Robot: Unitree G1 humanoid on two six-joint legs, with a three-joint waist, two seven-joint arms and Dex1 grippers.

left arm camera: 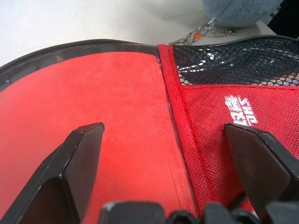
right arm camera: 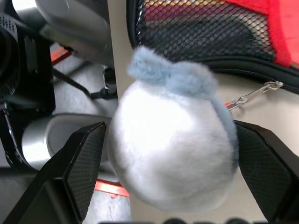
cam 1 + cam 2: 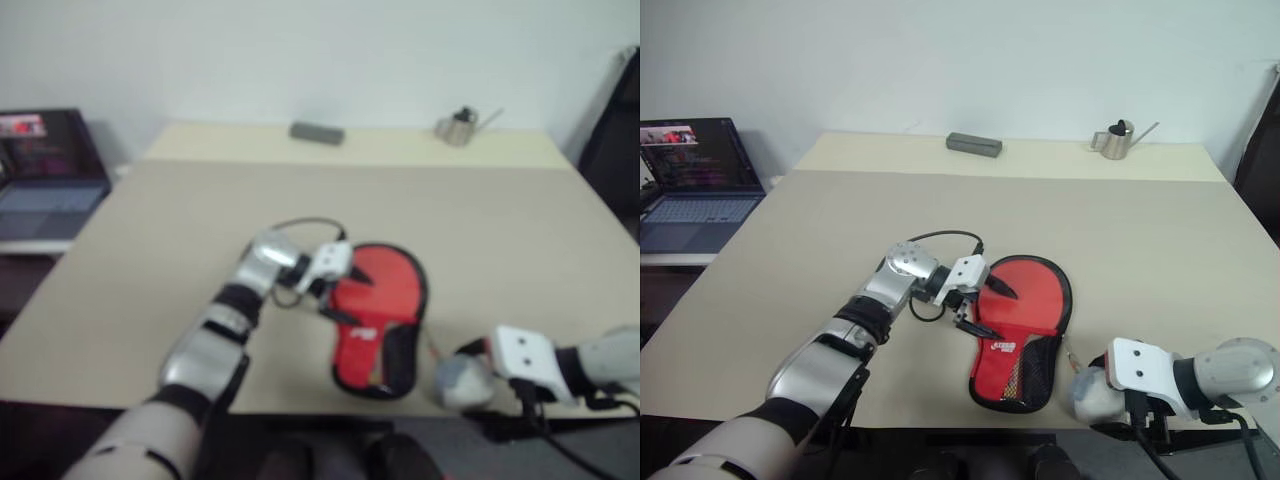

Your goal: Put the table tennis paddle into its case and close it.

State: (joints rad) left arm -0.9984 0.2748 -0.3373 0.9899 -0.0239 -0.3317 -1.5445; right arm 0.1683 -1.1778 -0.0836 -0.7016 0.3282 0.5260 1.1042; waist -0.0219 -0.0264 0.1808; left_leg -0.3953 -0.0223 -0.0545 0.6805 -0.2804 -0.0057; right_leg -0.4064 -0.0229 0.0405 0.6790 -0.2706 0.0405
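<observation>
1. Your left gripper (image 3: 985, 307) hovers over the case (image 3: 1025, 330), fingers spread wide, holding nothing.
2. The case lies near the desk's (image 3: 1120, 230) front edge; the table tennis paddle (image 1: 88, 116) sits inside it, red face showing beside the mesh pocket.
3. Your right gripper (image 2: 170, 163) has its fingers apart around a fluffy grey-white pom-pom (image 2: 173, 149), chained to the case.

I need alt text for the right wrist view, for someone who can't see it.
A fluffy pale grey-white pompom sits between the two spread black fingers of the open right claw, at the table's near edge. A small metal chain links it to the case, whose black mesh and red fabric lie just beyond.
</observation>
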